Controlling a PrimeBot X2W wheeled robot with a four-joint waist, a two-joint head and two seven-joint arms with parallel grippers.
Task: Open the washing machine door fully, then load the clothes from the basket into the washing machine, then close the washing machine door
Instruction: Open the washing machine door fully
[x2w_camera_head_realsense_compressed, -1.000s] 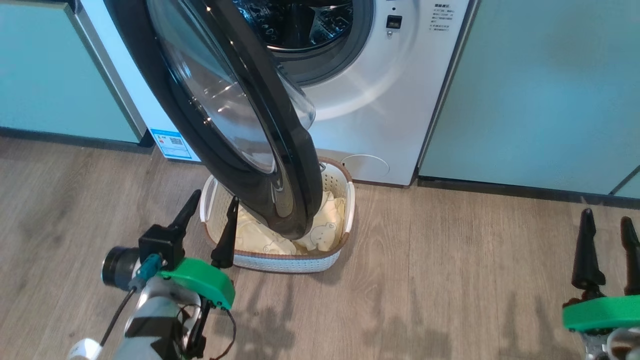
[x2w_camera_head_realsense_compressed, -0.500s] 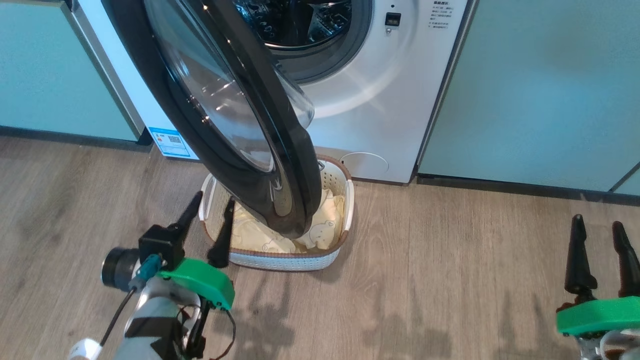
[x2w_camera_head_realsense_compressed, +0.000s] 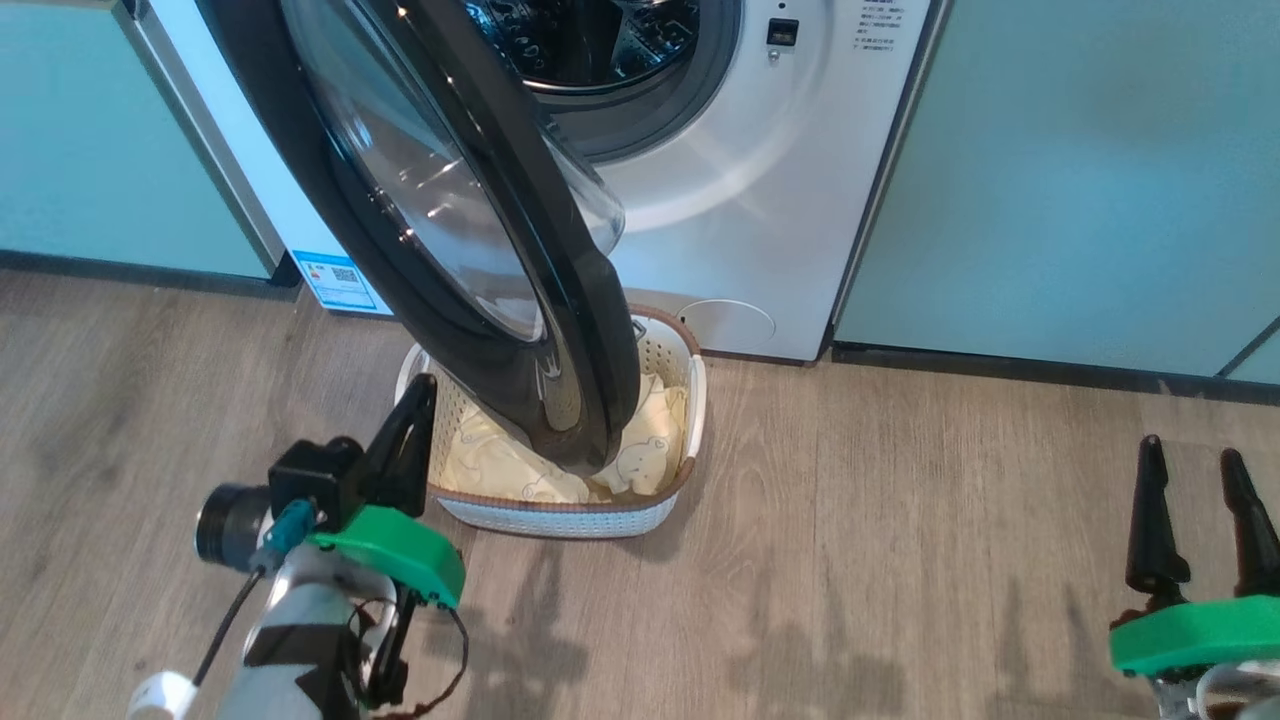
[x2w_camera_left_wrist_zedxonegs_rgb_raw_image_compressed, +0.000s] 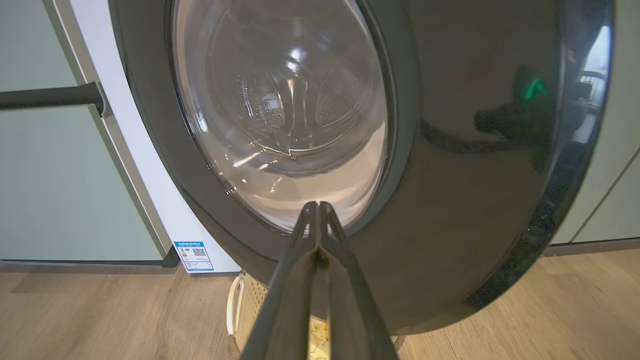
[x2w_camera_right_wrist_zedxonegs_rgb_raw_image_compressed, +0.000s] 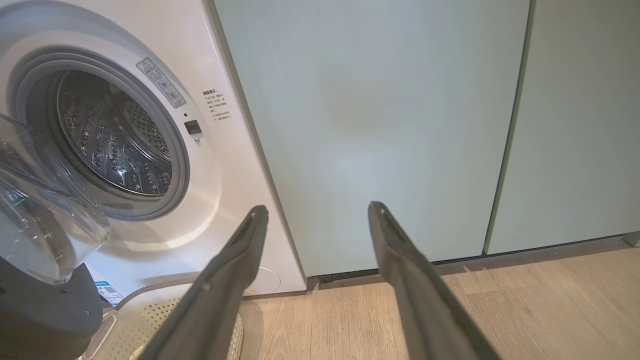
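While the washing machine door (x2w_camera_head_realsense_compressed: 440, 220) hangs half-open just ahead, the nearer left gripper (x2w_camera_head_realsense_compressed: 424, 386) is clenched empty; right gripper (x2w_camera_head_realsense_compressed: 1190, 450) released.

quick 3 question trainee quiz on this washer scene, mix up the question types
1. True or false: the left gripper is shut on nothing.
2. The clothes lie: A in the drum; B in the basket; C on the floor.
3. What hangs over the basket in the head view?
Key: 1 true; 2 B; 3 the washing machine door.
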